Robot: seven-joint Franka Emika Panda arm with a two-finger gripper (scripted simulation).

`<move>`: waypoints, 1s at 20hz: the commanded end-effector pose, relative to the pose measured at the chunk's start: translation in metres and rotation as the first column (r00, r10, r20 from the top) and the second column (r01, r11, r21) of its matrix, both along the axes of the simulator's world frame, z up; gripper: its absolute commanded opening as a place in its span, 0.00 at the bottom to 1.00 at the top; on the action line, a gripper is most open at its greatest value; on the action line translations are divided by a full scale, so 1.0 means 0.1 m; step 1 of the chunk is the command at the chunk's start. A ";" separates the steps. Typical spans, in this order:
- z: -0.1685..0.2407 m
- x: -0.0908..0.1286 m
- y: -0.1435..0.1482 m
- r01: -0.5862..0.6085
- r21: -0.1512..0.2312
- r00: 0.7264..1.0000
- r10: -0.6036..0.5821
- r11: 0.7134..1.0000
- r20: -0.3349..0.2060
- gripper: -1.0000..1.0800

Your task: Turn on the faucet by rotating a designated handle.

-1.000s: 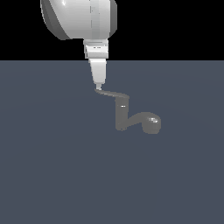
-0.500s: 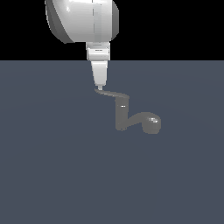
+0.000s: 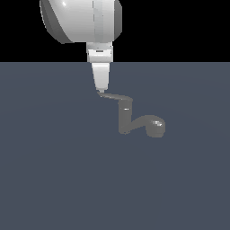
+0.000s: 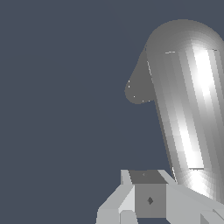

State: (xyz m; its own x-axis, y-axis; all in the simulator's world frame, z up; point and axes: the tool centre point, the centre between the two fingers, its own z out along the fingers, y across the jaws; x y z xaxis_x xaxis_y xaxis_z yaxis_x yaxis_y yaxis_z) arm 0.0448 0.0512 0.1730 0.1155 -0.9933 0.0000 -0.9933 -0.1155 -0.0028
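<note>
Handle [image 3: 112, 96] tip under gripper [image 3: 101, 91]

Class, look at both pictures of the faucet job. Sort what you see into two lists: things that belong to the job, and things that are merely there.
Belongs to the job:
- faucet, post with curved spout
- handle, thin lever off the post's top
- gripper, its tip at the handle's far end

Merely there:
- floor, plain dark surface; nothing else lies on it
</note>
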 end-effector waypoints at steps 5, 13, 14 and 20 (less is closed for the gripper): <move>0.00 -0.21 0.01 0.000 -0.001 1.000 -0.001 1.000 -0.003 0.00; 0.00 -0.46 0.02 0.001 0.000 1.000 -0.001 1.000 -0.003 0.00; 0.00 -0.49 0.03 0.001 0.000 1.000 -0.001 1.000 -0.003 0.00; 0.02 -0.56 -0.03 -0.001 0.000 1.000 0.001 1.000 0.003 0.00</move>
State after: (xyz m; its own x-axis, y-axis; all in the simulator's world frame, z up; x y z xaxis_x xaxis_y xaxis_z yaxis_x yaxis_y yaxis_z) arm -0.0070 0.0545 0.1751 0.1219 -0.9925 -0.0012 -0.9925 -0.1219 -0.0078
